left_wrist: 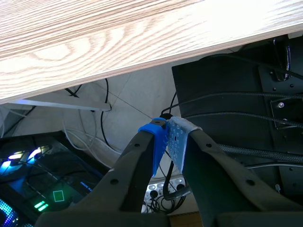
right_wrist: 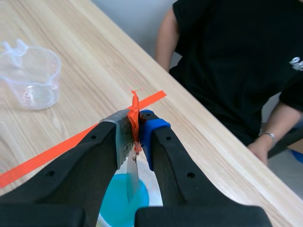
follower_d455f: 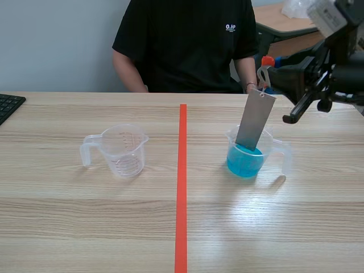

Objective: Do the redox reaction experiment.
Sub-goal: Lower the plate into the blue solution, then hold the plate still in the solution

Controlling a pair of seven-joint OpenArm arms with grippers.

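Note:
A grey metal strip (follower_d455f: 255,120) hangs tilted with its lower end in the blue liquid (follower_d455f: 245,161) of a clear measuring cup (follower_d455f: 284,152), right of the red line. My right gripper (follower_d455f: 265,77) is above the cup and shut on the strip's top end. In the right wrist view the right gripper (right_wrist: 135,120) pinches an orange tab (right_wrist: 135,106) on the strip (right_wrist: 132,182), with the blue liquid (right_wrist: 116,205) below. An empty clear measuring cup (follower_d455f: 120,149) (right_wrist: 31,75) stands left of the line. My left gripper (left_wrist: 168,137) is shut on nothing, off the table's edge (left_wrist: 94,42).
A person in a black shirt (follower_d455f: 187,40) sits across the table, one hand (follower_d455f: 250,85) near the strip's top. A black keyboard (follower_d455f: 8,105) lies at the far left edge. Cables and a black case (left_wrist: 236,104) lie under the left gripper.

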